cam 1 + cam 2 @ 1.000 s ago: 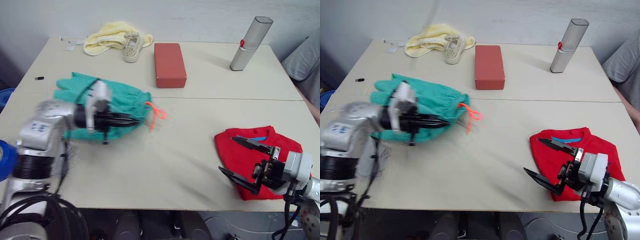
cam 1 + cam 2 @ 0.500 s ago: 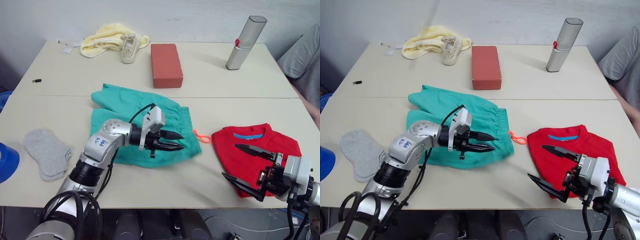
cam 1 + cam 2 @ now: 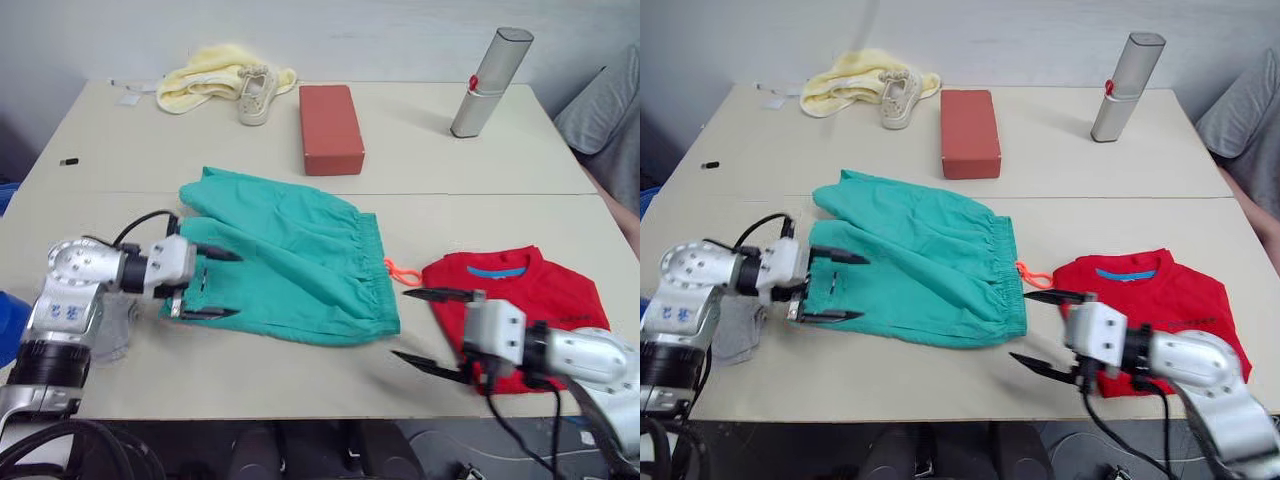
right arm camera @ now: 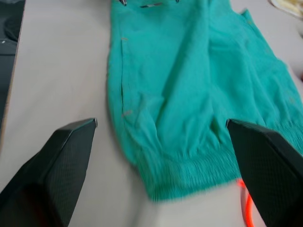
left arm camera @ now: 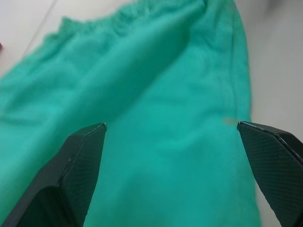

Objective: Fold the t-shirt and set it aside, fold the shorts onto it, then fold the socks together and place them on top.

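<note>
Left tool spread at shorts; waistband faces t-shirt.

We saw a pale beige tabletop made of two panels, with a thin seam running across it from side to side. Behind its far edge stood a plain light grey wall, evenly lit with soft shadows. Below the near edge the floor lay dark. A blue object showed at the left edge.
</note>
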